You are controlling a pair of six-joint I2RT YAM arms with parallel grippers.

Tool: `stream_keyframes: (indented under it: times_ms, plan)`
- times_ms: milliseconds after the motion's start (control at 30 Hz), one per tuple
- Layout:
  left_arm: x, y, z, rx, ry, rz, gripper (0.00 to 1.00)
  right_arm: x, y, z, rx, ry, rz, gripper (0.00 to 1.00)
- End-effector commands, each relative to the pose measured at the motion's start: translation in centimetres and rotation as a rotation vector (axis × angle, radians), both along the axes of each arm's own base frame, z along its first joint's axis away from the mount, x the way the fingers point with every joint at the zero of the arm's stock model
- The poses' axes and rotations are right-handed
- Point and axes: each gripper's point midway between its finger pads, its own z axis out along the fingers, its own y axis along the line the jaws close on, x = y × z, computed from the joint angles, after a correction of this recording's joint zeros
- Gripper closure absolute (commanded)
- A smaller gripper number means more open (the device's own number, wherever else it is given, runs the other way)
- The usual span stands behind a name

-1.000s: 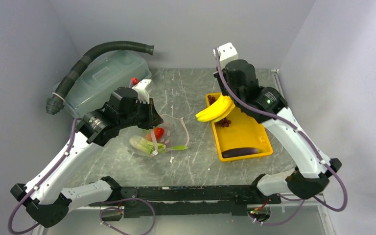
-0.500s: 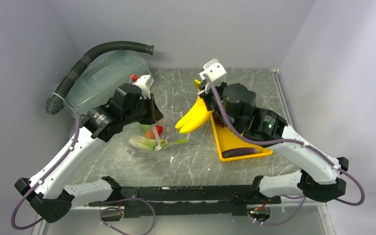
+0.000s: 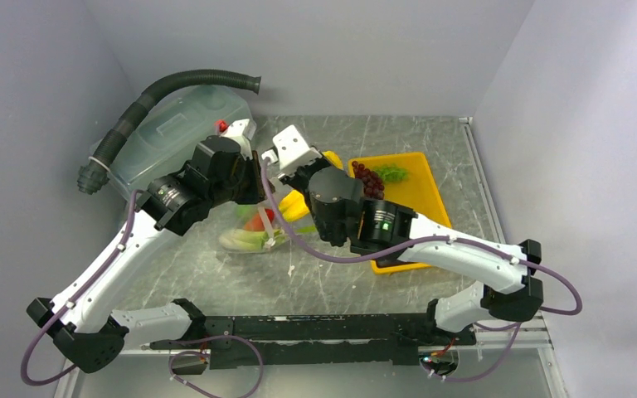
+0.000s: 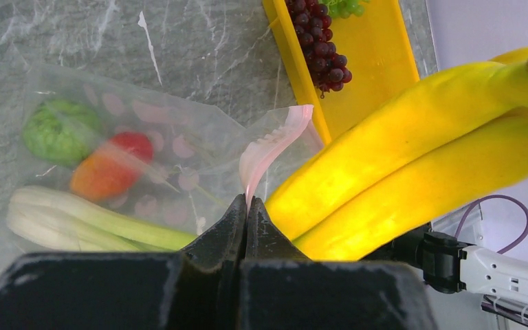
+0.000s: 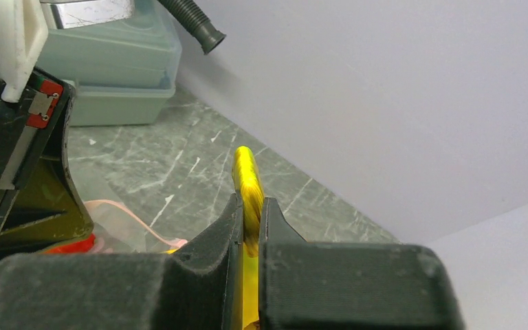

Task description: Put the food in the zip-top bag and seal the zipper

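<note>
The clear zip-top bag [image 3: 253, 236] [image 4: 158, 130] lies mid-table with a round green vegetable [image 4: 58, 130], a red-orange pepper [image 4: 106, 165] and celery [image 4: 75, 223] inside. My left gripper [image 4: 246, 203] [image 3: 259, 197] is shut on the pink zipper [image 4: 275, 141], holding the mouth up. The yellow bananas [image 3: 294, 206] [image 4: 412, 158] [image 5: 247, 179] hang right at that mouth, beside the raised strip, with my right gripper [image 5: 250, 206] shut on their stem end. Dark grapes [image 3: 369, 178] [image 4: 320, 41] and leafy greens [image 3: 391, 173] lie on the yellow tray [image 3: 419, 199].
A translucent lidded tub [image 3: 174, 128] [image 5: 110, 62] with a black ribbed hose [image 3: 158, 91] over it stands at the back left. Grey walls close in the table on three sides. The right arm stretches across the tray's near half.
The right arm has swung left from above the tray, carrying the bananas over to the bag's mouth. The left gripper has kept its hold on the zipper and shifted only slightly.
</note>
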Motion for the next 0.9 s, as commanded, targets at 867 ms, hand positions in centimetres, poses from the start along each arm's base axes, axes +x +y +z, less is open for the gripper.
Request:
stream_keyframes:
  times_ms: [867]
  plan:
    - [0.8, 0.5, 2.6, -0.12, -0.033, 0.126, 1.0, 0.8, 4.3, -3.1, 0.365, 0.058, -0.171, 1.0]
